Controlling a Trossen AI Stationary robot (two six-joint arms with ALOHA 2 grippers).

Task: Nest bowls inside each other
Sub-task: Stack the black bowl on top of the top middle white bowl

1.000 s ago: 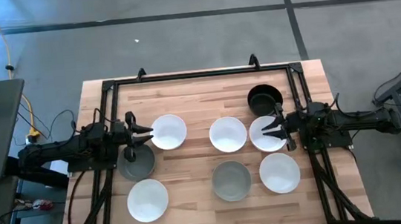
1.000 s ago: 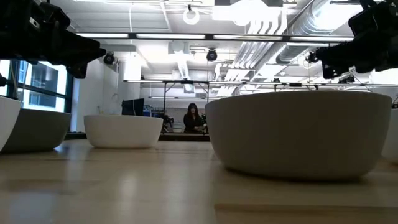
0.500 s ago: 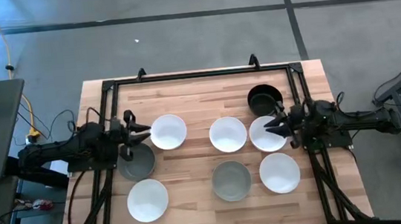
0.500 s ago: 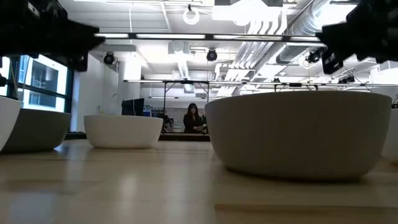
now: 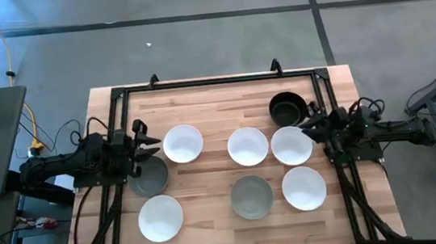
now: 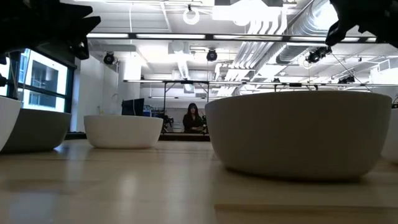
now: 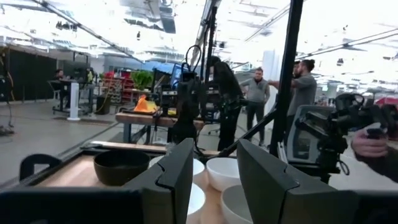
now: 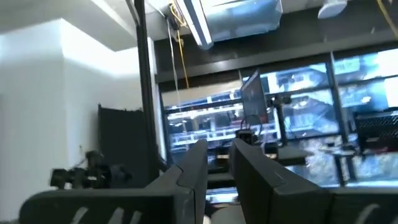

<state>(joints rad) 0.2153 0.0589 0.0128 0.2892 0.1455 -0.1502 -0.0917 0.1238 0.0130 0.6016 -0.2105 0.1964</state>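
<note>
Eight bowls are being left unnested on the tabletop. Left pincer and right pincer are being held parted, empty, at opposite edges. A rim is best being straddled squarely before closing.

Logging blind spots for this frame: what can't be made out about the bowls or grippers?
- Left grey bowl, high view: partly hidden under the left gripper.
- Low view: the near grey bowl blocks the bowls behind it; both grippers are cut off by the top edge.
- Right wrist view: the right gripper faces the room; no bowl shows clearly.
</note>
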